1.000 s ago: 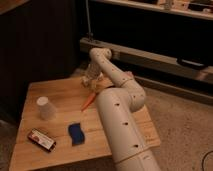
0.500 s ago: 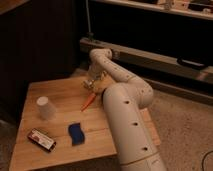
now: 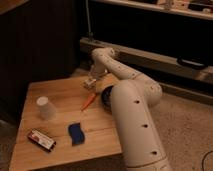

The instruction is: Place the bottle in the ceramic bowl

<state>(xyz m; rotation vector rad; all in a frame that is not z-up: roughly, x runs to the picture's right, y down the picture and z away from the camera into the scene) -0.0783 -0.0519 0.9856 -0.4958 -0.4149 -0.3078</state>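
Beside the ceramic bowl (image 3: 104, 96), the gripper (image 3: 90, 81), jaws spread wide, was noted higher than a second before; lettering on the red-and-white box (image 3: 41, 139) could not be read.

No text legible anywhere. Red-and-white box (image 3: 41, 140), near front edge of desk (image 3: 62, 95): pale patches on top face, possibly print, unreadable. White cup (image 3: 44, 107): plain, no marks seen. Tool (image 3: 90, 82), over far side of desk: no lettering or number made out.
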